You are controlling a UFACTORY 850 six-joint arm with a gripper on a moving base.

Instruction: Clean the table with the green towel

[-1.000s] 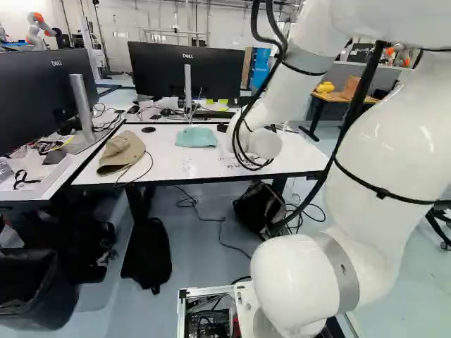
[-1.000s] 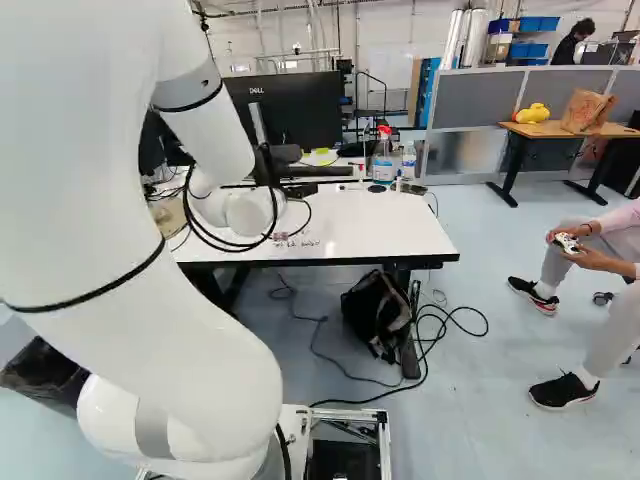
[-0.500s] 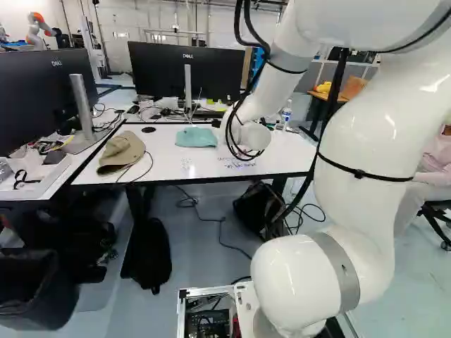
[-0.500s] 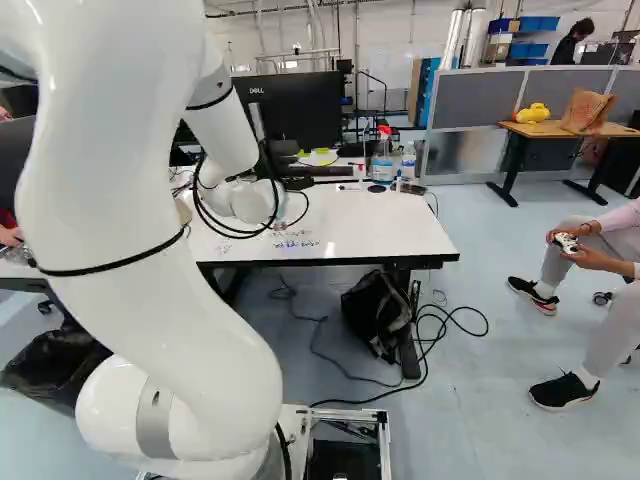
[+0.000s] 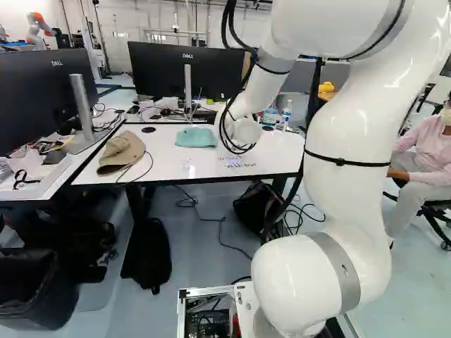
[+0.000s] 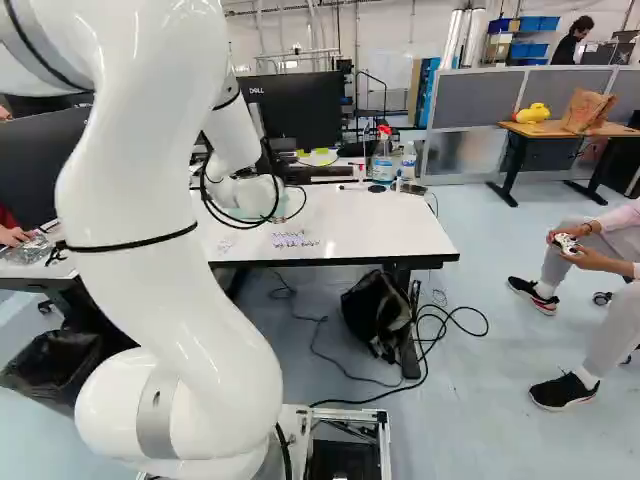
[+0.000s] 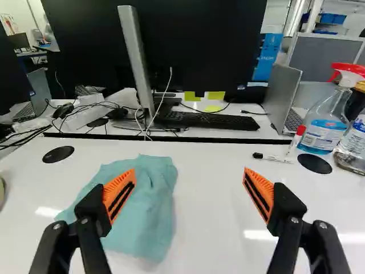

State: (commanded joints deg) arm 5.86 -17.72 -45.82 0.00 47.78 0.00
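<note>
towel [image 7: 147, 208] lies near the far edge of the surface [image 7: 208, 205]; my end effector [image 7: 189, 194], spread wide and empty, has swung nearer, though seemingly off-centre, so lining up comes next.

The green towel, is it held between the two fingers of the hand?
No, the hand is open and the towel lies on the table.

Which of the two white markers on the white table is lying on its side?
The black-capped marker: it lies flat, while the red-capped marker stands on end beside the clear spray bottle with the red trigger.
</note>
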